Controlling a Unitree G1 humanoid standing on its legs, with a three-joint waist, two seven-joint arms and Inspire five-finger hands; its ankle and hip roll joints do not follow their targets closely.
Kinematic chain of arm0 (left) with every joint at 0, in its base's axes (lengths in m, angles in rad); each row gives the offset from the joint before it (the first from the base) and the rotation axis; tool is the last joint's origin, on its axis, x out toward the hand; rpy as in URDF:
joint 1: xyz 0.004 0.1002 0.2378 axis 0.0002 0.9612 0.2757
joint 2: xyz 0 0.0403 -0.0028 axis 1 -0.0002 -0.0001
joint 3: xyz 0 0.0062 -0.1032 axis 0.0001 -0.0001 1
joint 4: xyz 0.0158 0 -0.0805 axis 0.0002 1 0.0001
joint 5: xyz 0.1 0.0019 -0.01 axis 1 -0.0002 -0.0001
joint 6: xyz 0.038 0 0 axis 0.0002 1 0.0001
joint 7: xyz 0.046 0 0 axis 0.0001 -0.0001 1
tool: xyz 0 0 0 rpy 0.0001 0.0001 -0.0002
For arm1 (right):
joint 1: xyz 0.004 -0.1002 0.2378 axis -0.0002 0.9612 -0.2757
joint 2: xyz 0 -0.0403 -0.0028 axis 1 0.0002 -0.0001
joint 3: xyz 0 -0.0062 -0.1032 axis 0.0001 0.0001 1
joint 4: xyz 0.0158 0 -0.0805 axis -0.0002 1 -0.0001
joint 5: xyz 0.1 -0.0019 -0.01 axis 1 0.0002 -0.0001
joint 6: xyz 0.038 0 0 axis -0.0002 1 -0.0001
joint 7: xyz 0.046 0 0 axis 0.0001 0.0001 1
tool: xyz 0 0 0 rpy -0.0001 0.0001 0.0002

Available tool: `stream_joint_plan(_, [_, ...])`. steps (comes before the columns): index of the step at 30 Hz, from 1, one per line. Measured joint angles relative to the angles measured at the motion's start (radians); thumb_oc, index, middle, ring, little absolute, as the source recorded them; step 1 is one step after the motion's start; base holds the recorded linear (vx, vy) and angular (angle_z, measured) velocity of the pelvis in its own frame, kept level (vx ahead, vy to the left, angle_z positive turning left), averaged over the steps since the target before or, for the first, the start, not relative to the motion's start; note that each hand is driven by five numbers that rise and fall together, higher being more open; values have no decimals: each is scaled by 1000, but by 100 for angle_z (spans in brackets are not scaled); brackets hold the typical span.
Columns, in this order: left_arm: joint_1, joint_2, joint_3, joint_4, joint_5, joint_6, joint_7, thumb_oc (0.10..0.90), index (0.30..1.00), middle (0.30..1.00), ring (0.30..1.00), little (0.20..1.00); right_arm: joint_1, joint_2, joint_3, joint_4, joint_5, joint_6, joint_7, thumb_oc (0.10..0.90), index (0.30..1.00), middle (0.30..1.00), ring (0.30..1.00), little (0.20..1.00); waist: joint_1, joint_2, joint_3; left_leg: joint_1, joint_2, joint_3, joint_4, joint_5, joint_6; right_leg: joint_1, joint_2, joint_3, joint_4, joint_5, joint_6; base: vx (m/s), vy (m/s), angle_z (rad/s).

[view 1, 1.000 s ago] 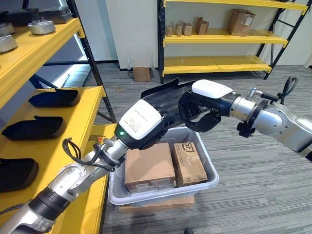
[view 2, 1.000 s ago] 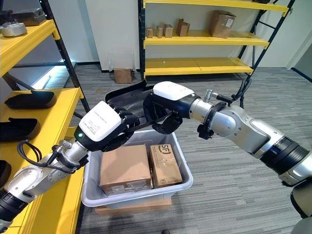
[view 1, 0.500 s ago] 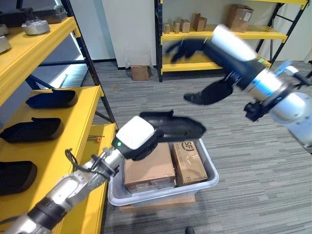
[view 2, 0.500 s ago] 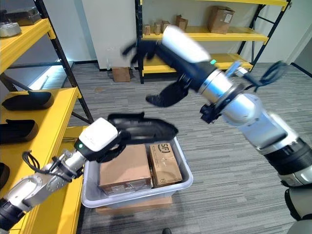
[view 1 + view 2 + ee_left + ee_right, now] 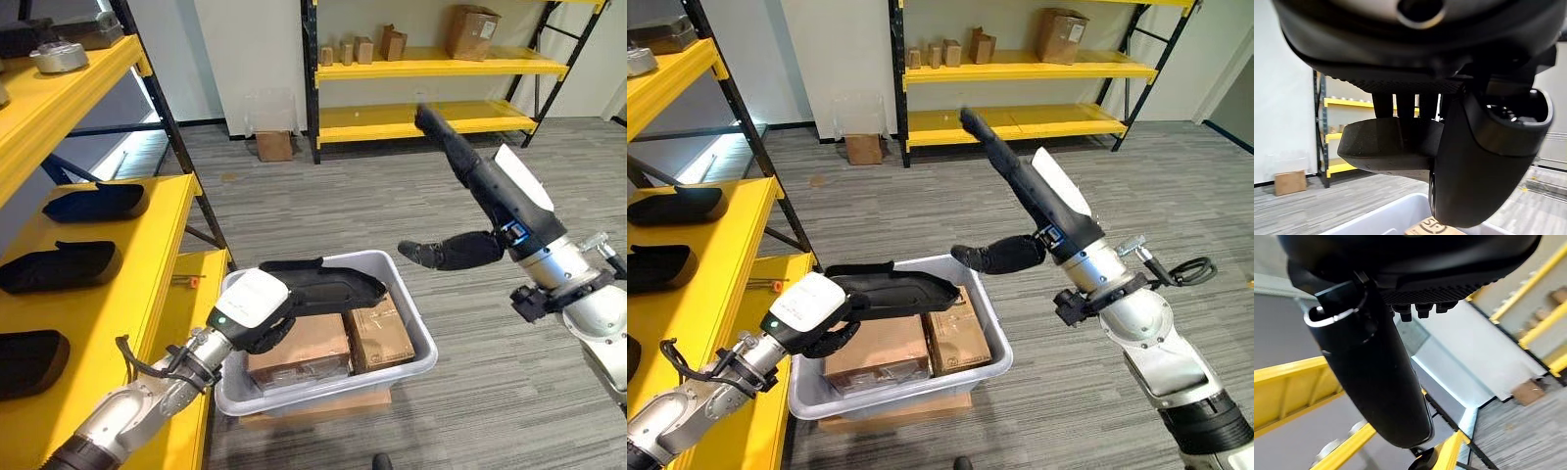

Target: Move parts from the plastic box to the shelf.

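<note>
The right hand (image 5: 1038, 201) has let go and swung up with fingers straight, leaving the left hand (image 5: 257, 311) alone gripping the black part (image 5: 323, 287) above the plastic box (image 5: 411, 354), ready for the shelf (image 5: 108, 294).

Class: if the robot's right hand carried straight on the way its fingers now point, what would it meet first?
The right hand points up and away toward the far yellow shelf. Nothing visible lies between, so probably that shelf, though depth is unclear.
</note>
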Motion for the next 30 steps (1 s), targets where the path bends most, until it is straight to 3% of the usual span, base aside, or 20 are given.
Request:
stream_joint_plan(5, [81,-67,98,-1,-14,8,0,400,300,300,300,300,134,154,-109,1,0,3,-8,900,1000,1000,1000,1000,-3,9,6,1,0,1,4,-3,1,1,0,0,0,-6,1,0,-13,0])
stream_joint_plan(8, [111,-80,130,-1,-17,22,0,400,300,300,300,300,188,171,-113,9,-1,19,-7,900,1000,1000,1000,1000,-3,18,11,1,1,0,3,-3,1,1,2,-1,0,-7,1,-16,-53,0])
stream_joint_plan(12, [161,-117,174,-4,-19,26,1,400,300,300,300,300,251,265,-125,26,1,22,-9,900,1000,1000,1000,1000,-2,28,15,2,1,-1,0,-3,1,3,1,-2,0,-11,1,-30,-55,1])
stream_joint_plan(15, [215,-161,209,-6,-25,21,2,400,300,300,300,300,325,409,-147,106,87,27,-26,900,1000,1000,1000,1000,-3,41,22,-3,1,-9,0,-3,0,5,0,-10,0,-15,5,-35,-50,8])
stream_joint_plan(23, [289,-217,265,-7,-56,56,10,400,300,300,300,300,437,488,-138,173,208,64,-32,900,1000,1000,1000,1000,-2,79,32,-16,2,-45,4,3,-6,13,1,-45,8,-16,-2,-51,-48,12])
stream_joint_plan(30, [321,-241,302,-9,-58,80,51,400,300,300,300,300,430,493,-96,197,287,66,-22,900,1000,1000,1000,1000,16,82,42,-52,16,-58,4,18,-10,-27,22,-55,31,-27,-2,-97,-111,3])
